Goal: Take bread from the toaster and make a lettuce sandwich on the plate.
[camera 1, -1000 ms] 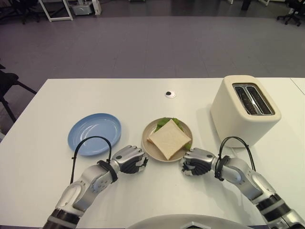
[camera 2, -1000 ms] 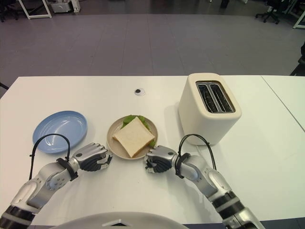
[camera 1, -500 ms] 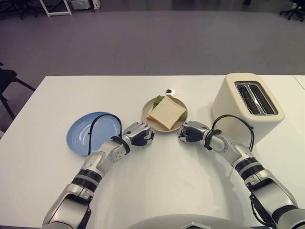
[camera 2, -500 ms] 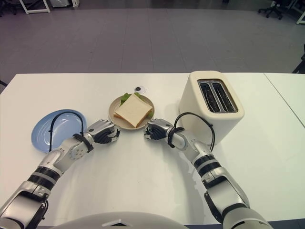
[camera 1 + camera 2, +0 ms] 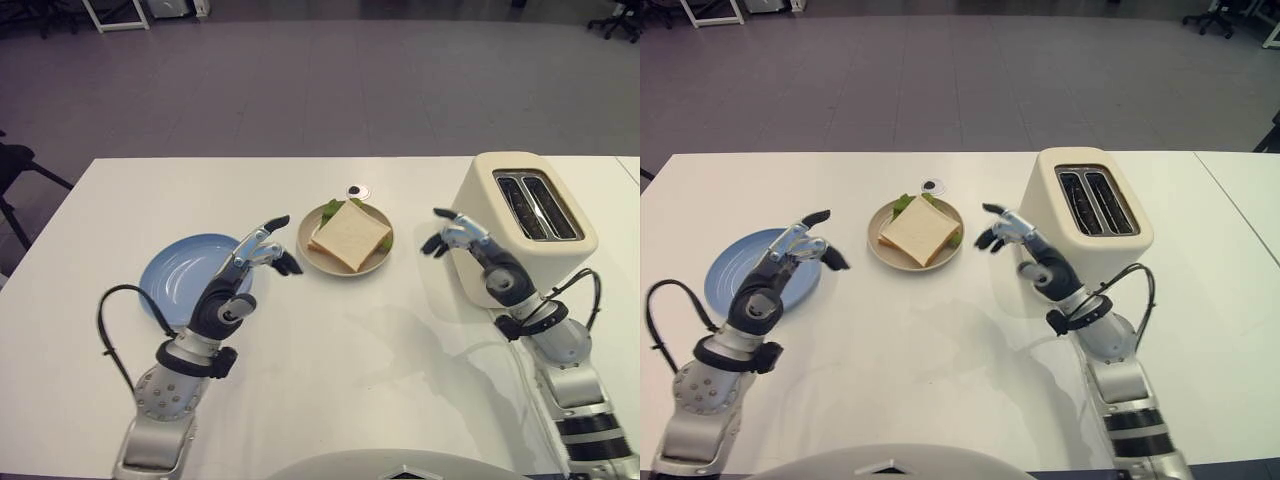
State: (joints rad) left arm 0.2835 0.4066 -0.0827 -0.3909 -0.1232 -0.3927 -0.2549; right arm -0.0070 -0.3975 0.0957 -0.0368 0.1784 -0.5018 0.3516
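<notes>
A sandwich with a white bread slice (image 5: 349,234) on top and green lettuce (image 5: 332,209) poking out at the back lies on a beige plate (image 5: 322,258) in the middle of the table. The cream toaster (image 5: 520,232) stands to the right, and its slots (image 5: 530,207) look dark. My left hand (image 5: 244,273) is raised above the table left of the plate, fingers spread, holding nothing. My right hand (image 5: 468,245) is raised between the plate and the toaster, fingers open and holding nothing.
A blue plate (image 5: 183,281) lies at the left, partly behind my left hand. A small black-and-white round thing (image 5: 355,191) sits just beyond the sandwich plate. The near half of the white table (image 5: 350,380) is bare.
Both hands have lifted off the table beside the sandwich plate, drawn apart and opened from curled fists. Over the earlier frames they pushed the plate away from me.
</notes>
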